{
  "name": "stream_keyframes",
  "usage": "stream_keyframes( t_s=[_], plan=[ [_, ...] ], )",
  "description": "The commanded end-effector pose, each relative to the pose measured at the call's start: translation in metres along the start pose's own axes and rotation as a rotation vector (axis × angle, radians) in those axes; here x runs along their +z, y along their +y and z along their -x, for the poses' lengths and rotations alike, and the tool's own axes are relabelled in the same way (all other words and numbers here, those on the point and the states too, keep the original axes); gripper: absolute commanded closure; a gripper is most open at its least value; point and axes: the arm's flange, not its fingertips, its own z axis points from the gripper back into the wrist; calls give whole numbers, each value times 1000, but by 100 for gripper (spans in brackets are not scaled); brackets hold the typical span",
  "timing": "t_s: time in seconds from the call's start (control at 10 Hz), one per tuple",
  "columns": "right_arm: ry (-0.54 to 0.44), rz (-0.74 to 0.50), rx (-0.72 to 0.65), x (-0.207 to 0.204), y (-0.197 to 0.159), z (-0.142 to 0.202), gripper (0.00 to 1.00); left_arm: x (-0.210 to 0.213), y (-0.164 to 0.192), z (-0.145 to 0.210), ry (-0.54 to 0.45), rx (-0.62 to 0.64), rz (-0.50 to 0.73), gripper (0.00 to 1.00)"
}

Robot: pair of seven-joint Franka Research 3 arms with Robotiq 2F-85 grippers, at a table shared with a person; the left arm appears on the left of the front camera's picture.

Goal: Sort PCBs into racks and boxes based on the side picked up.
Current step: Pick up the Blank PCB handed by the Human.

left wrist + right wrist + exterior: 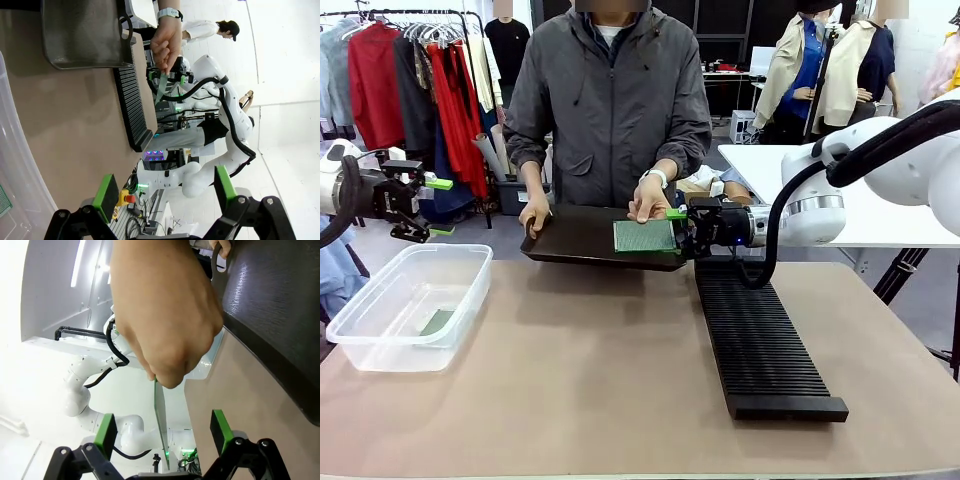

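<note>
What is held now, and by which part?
The person's hand pinches a PCB by its upper edge; the other hand grips the black tray by its rim. The right gripper stands open around the PCB.

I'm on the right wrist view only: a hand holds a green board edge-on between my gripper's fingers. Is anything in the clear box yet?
Observer: Yes, one PCB lies flat on the floor of the clear box.
Operator: Where is the rack?
Observer: The black rack lies on the right half of the table, one end toward the person and the other toward the robot.
Operator: And the left gripper?
Observer: The left gripper is open and holds nothing. It hangs in the air above the far edge of the box.
</note>
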Motion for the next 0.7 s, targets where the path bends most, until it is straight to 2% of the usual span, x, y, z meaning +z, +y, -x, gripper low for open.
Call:
stream_keyframes(
  t_s=[0.0, 0.3, 0.6],
  plan=[
    [-26, -33, 26, -9, 0, -7, 0, 0, -2, 0, 0, -1, -3, 0],
    [-24, -41, 20, -12, -2, -7, 15, 0, -2, 0, 0, -1, -3, 0],
    [-28, -36, 17, -13, -3, -8, 51, 0, -2, 0, 0, -1, -3, 0]
  ],
)
